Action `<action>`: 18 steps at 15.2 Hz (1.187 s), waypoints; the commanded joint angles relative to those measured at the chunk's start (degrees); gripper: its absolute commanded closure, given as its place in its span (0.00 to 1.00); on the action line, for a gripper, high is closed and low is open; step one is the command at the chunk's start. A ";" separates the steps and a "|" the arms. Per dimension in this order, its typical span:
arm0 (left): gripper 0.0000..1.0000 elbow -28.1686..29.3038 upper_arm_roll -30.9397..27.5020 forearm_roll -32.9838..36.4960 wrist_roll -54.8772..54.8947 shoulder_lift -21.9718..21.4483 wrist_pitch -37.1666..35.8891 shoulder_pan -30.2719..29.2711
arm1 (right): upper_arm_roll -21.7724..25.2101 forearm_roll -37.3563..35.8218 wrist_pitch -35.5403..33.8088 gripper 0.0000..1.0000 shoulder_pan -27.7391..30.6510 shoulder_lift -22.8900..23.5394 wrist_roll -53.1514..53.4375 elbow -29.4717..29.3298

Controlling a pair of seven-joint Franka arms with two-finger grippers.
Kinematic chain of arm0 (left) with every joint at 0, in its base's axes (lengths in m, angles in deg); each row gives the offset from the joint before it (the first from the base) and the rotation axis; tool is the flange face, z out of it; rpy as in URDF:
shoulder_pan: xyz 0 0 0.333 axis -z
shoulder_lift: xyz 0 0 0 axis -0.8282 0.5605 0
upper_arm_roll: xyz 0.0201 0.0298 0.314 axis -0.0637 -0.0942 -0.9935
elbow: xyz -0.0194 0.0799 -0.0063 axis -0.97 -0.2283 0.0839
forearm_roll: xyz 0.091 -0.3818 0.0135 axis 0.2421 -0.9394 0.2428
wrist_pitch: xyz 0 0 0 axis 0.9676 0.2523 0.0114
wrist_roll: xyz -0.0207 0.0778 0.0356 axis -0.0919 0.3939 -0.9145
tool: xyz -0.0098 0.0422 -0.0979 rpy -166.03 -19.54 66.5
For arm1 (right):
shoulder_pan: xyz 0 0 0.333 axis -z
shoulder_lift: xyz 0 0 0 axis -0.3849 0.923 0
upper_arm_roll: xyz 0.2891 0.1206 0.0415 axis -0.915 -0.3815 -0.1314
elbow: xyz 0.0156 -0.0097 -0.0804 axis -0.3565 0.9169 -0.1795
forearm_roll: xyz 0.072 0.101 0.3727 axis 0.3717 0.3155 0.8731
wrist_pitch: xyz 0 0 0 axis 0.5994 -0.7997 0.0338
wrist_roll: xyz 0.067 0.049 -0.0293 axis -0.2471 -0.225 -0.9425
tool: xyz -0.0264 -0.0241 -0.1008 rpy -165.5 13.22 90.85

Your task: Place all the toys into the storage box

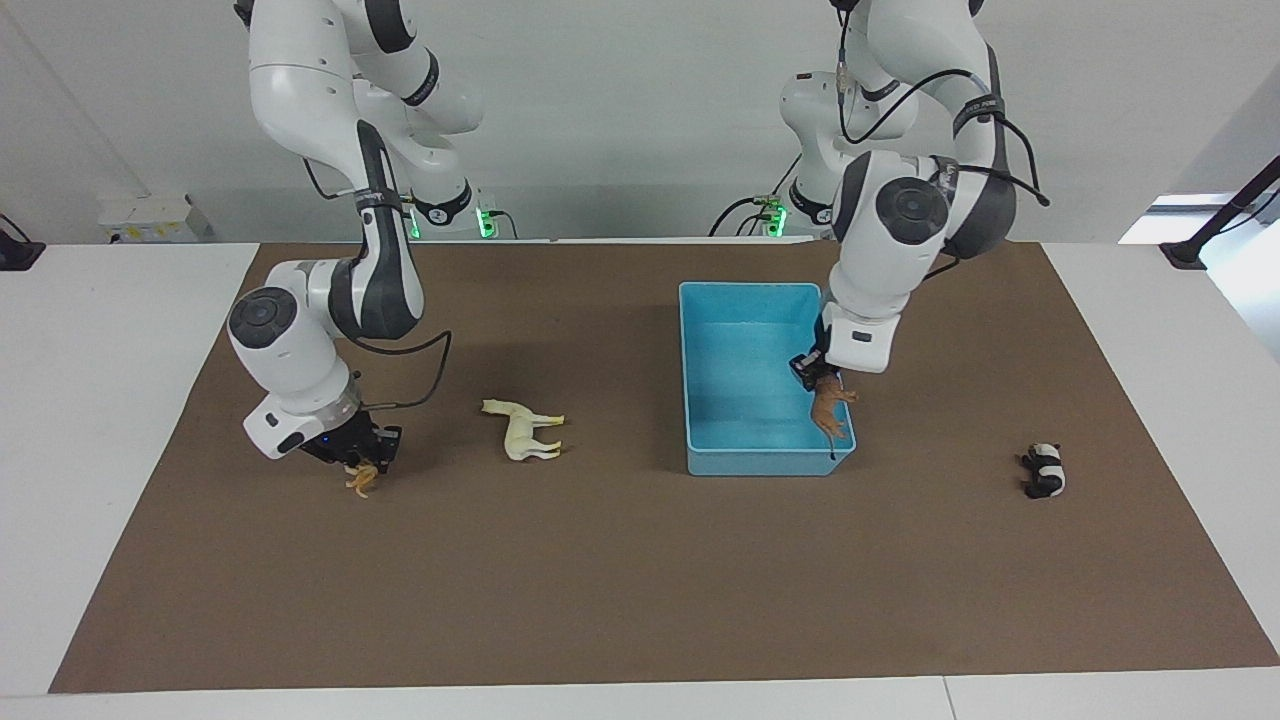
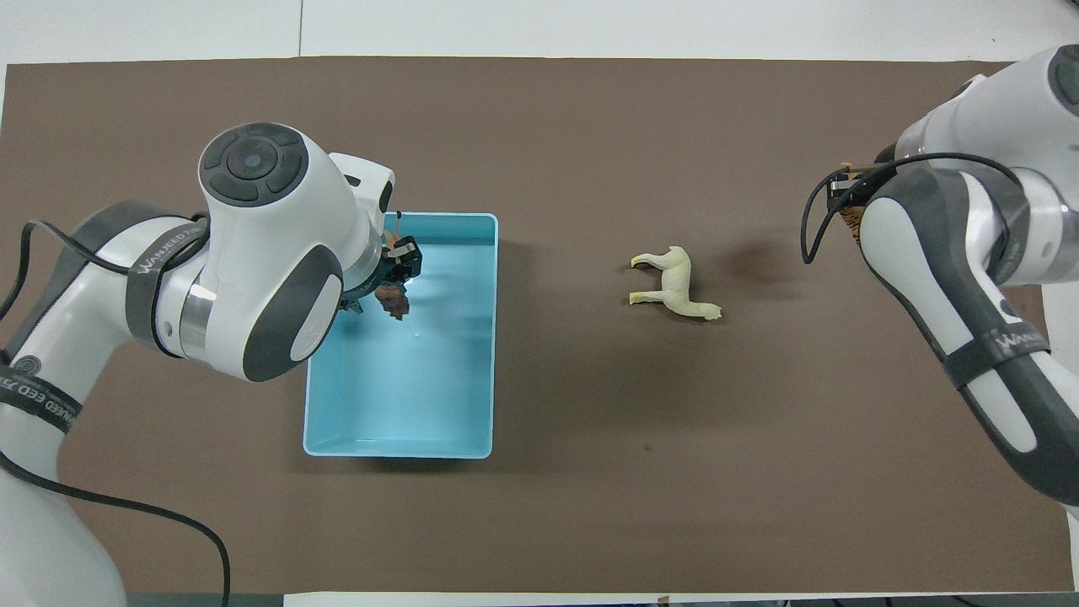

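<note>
The worktop (image 1: 640, 600), covered by a brown mat, carries the whole scene. The light-blue storage box (image 1: 700, 380) sits toward the left arm's end of it, and nothing lies on its floor yet.

The left pincer (image 1: 812, 372) hangs over the box's inside, by the wall toward its own arm's end, with the brown lion (image 1: 830, 408) roughly level in it. Whether its fingers are clamped on the lion or already letting go, I cannot tell. The right pincer (image 1: 362, 455) is raised at the right arm's end of the worktop, closed on the orange striped tiger (image 1: 361, 481), which clears the mat.

The cream-white horse (image 1: 525, 430) lies on its side between the tiger and the box, apart from both. The black-and-white panda (image 1: 1044, 470) lies at the left arm's end, well apart from the box.

Step in hand, as I judge it: dropping the lion into the box while the tiger is being picked up. Next, the left pincer needs to part fully and rise clear of the box wall. The right arm must lift the tiger high enough to pass over the horse and the rim.
</note>
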 commanded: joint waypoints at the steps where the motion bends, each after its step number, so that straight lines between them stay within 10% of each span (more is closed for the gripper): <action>1: 0.00 2.15 -1.26 -0.11 2.87 -4.37 -1.18 -0.24 | -0.57 0.21 -10.45 1.00 -4.91 -0.12 10.05 -10.34; 8: 0.00 3.99 -2.49 2.95 38.09 -3.77 9.69 -20.61 | -0.13 -0.58 -16.37 1.00 -29.25 2.86 43.47 -20.83; 13: 0.00 2.69 -2.49 7.89 54.27 6.24 27.80 -33.27 | 0.66 -0.85 -14.53 1.00 -42.19 13.03 58.50 -31.97; 18: 0.00 -3.12 -2.93 12.29 56.33 14.08 31.24 -35.13 | 1.01 -2.78 -8.91 1.00 -47.21 21.58 62.04 -34.64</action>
